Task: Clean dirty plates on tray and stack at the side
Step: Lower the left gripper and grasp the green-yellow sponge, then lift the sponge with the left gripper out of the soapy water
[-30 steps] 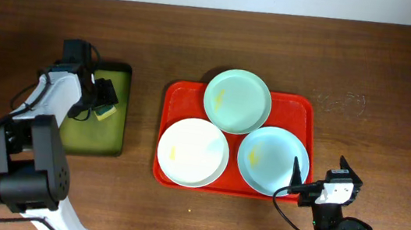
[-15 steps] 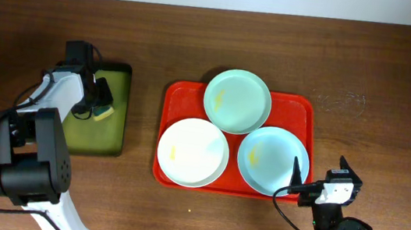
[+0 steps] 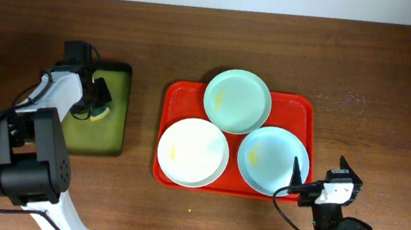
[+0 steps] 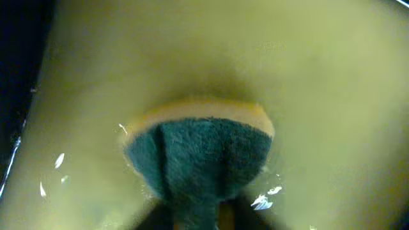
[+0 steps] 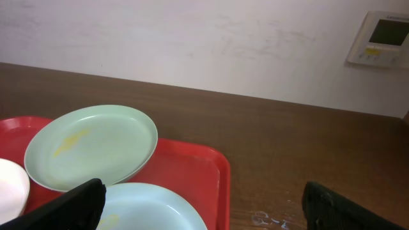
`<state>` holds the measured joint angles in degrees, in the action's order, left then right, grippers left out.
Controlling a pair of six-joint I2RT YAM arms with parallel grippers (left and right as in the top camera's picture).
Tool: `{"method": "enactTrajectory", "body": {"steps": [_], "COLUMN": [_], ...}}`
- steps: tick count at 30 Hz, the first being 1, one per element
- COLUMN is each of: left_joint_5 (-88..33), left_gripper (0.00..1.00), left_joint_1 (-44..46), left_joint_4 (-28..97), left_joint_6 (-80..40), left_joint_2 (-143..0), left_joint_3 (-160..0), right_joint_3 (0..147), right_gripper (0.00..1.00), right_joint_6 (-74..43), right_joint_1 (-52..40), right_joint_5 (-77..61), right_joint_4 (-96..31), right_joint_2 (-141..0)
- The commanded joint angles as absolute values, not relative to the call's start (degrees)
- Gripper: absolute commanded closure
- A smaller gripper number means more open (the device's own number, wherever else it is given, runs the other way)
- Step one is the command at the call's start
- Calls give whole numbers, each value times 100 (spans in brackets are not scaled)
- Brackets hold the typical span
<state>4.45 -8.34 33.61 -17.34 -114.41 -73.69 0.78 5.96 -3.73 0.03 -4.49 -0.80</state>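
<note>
The red tray (image 3: 305, 111) holds three dirty plates: a pale green one (image 3: 237, 101) at the back, a white one (image 3: 192, 152) front left and a pale blue one (image 3: 273, 161) front right, each with a yellow smear. My left gripper (image 3: 98, 99) is down in the small yellow-green tray (image 3: 96, 139), shut on a yellow sponge with a dark green scrub face (image 4: 201, 153). My right gripper (image 3: 319, 167) stands open just off the red tray's front right corner, nothing between its fingers. Its wrist view shows the green plate (image 5: 89, 147), the blue plate (image 5: 147, 207) and the tray rim (image 5: 220, 169).
The black-rimmed yellow-green tray lies left of the red tray, with a strip of bare wooden table (image 3: 142, 123) between them. Brown table (image 3: 386, 114) extends right of the red tray. A white wall with a control panel (image 5: 383, 38) lies behind the table.
My left gripper has closed on the sponge in the small tray and squeezed it narrower. The right arm and the plates have not moved.
</note>
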Motion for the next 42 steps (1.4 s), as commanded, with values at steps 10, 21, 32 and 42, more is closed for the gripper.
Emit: {"method": "enactTrajectory", "body": {"steps": [10, 21, 32, 42], "left_joint_5": [456, 451, 204, 104], "left_gripper": [3, 81, 100, 100], "left_joint_1": [-864, -880, -891, -891], "left_joint_4": [3352, 3258, 3721, 3900], "left_joint_6": [-1721, -1704, -1686, -1688], "left_joint_2": [-11378, -11378, -10202, -9620], "left_joint_3": [-7408, -7408, -7815, -7675], "right_joint_3": [32, 32, 32, 32], "right_gripper": [1, 1, 1, 1], "right_joint_6": [534, 534, 534, 534], "right_joint_1": [-336, -336, -336, -336], "right_joint_5": [71, 71, 71, 71], "right_joint_4": [-462, -462, -462, -462], "right_joint_2": [-40, -40, -40, -40]}}
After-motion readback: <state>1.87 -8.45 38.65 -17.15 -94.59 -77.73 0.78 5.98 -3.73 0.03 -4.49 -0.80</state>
